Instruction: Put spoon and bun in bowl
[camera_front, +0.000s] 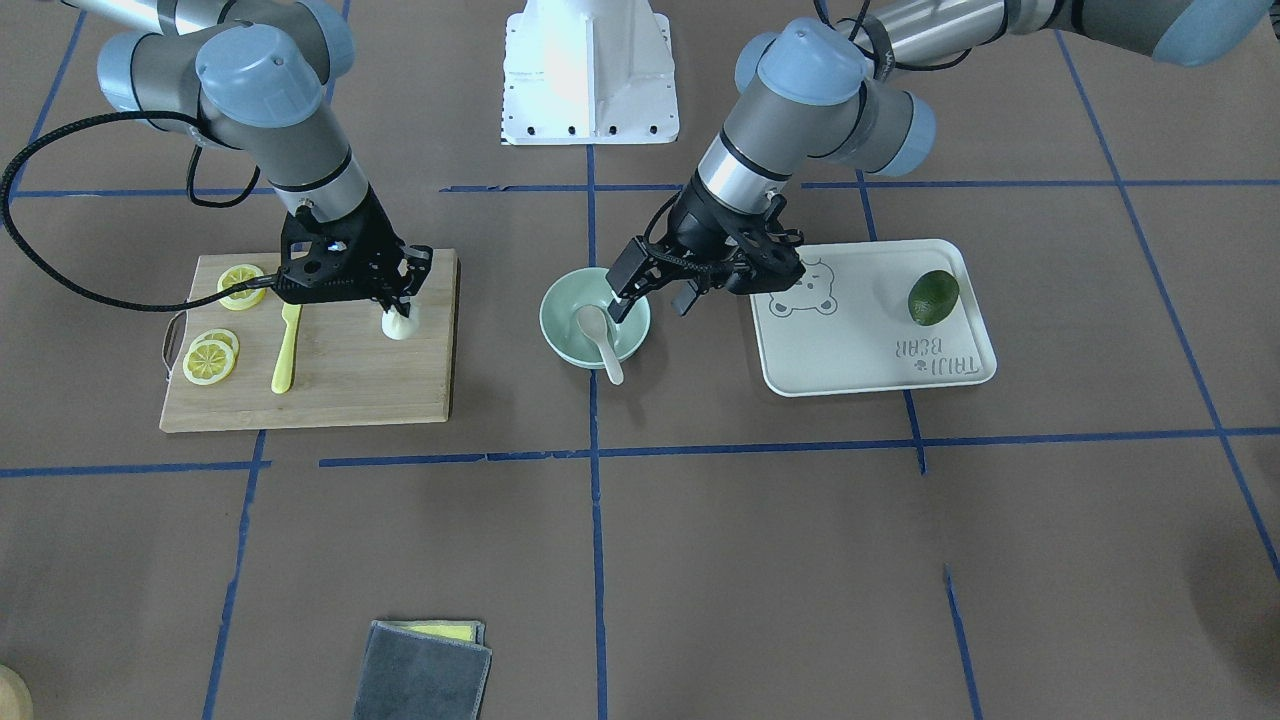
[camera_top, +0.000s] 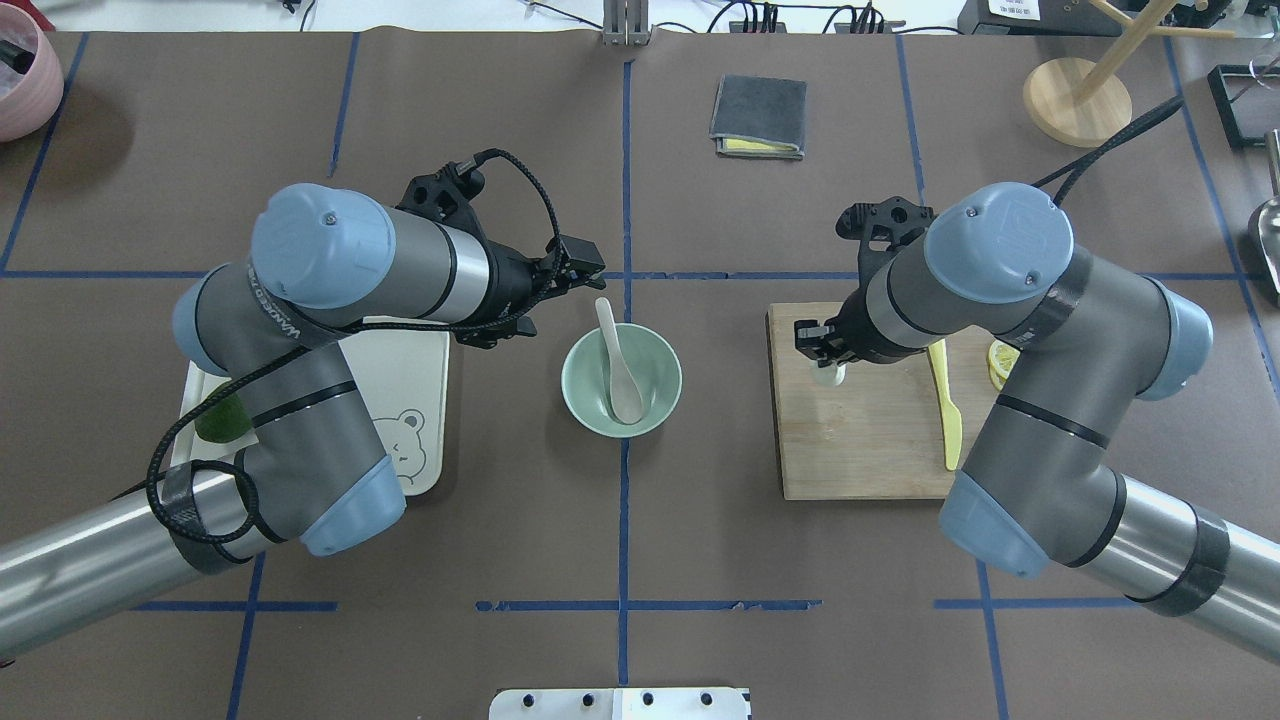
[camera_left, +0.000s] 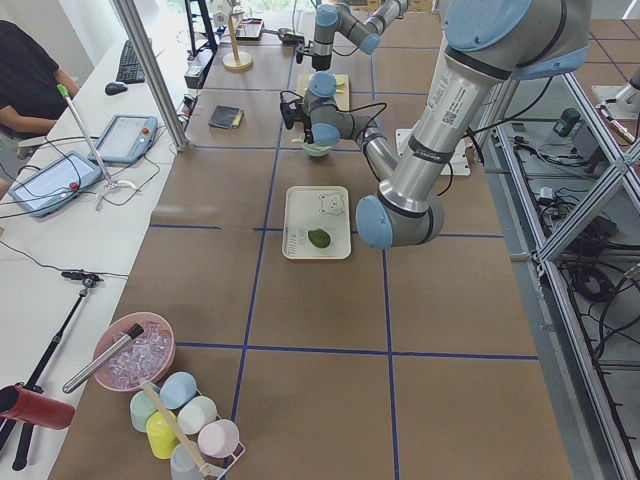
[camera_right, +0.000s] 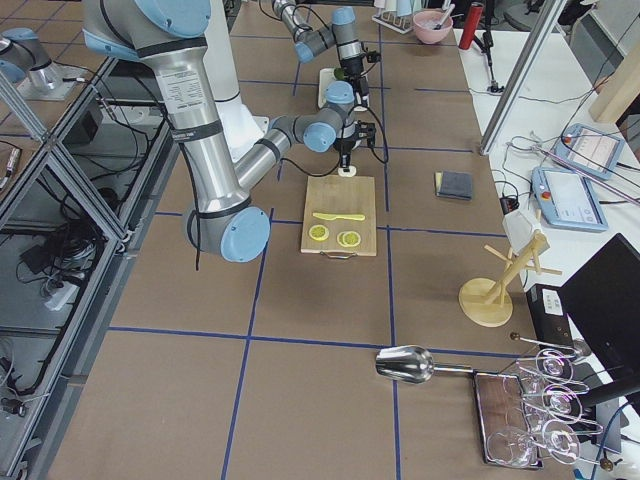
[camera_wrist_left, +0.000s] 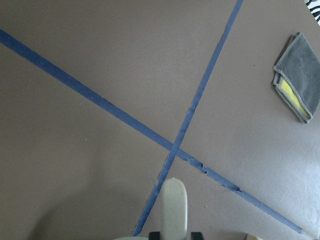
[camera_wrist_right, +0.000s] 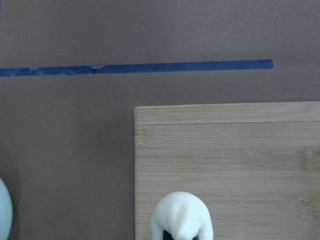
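The cream spoon (camera_front: 602, 338) lies in the mint-green bowl (camera_front: 562, 338), scoop down inside and handle resting over the rim on the side away from the robot; it also shows in the overhead view (camera_top: 618, 365) and its handle in the left wrist view (camera_wrist_left: 175, 207). My left gripper (camera_front: 656, 295) hovers just above the bowl's edge on the tray side, jaws apart, off the spoon. The white bun (camera_front: 399, 325) is lifted above the wooden cutting board (camera_front: 340, 385) near its corner. My right gripper (camera_front: 399, 303) holds the bun, fingers closed on its sides (camera_wrist_right: 182, 216).
On the board lie lemon slices (camera_front: 210, 360) and a yellow plastic knife (camera_front: 286, 348). An off-white bear tray (camera_front: 860, 350) holding a green fruit (camera_front: 933, 297) stands beside the bowl. A folded grey cloth (camera_front: 422, 672) lies at the table's operator-side edge.
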